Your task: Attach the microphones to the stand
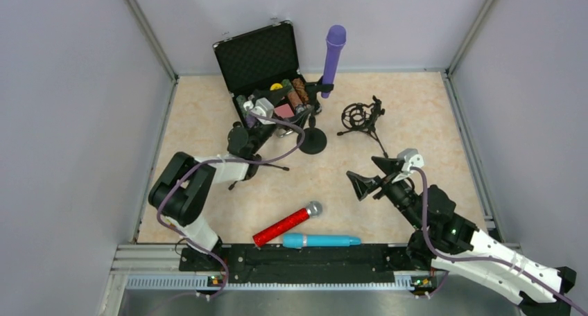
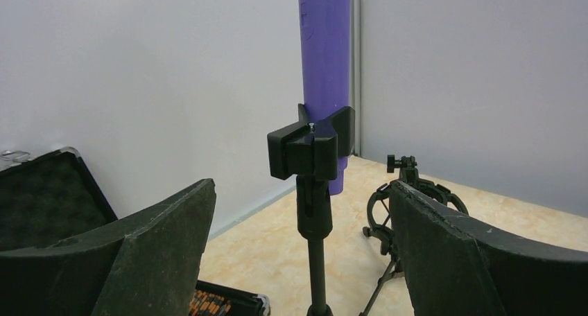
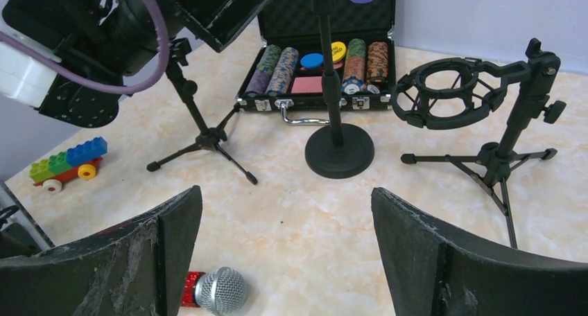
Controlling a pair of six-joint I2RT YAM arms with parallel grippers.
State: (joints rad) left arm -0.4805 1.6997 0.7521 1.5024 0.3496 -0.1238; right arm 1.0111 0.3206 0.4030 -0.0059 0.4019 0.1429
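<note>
The purple microphone [image 1: 333,53] stands upright in the black clip [image 2: 310,150] of the round-base stand [image 1: 312,141]. My left gripper [image 1: 274,102] is open just in front of it. In the left wrist view the gripper [image 2: 299,188] frames the stand's stem and the purple microphone [image 2: 324,46] without touching them. The glittery red microphone [image 1: 286,224] and the light blue microphone [image 1: 321,240] lie flat near the front edge. My right gripper [image 1: 367,179] hovers open and holds nothing. In its wrist view the red microphone's mesh head [image 3: 218,290] shows low between the fingers.
An open black case [image 1: 258,56] with poker chips stands at the back, behind the stand. A shock-mount tripod [image 1: 360,116] is to the right of the stand. A small tripod stand [image 3: 201,132] is beside my left arm. A toy brick car [image 3: 68,162] sits at the left.
</note>
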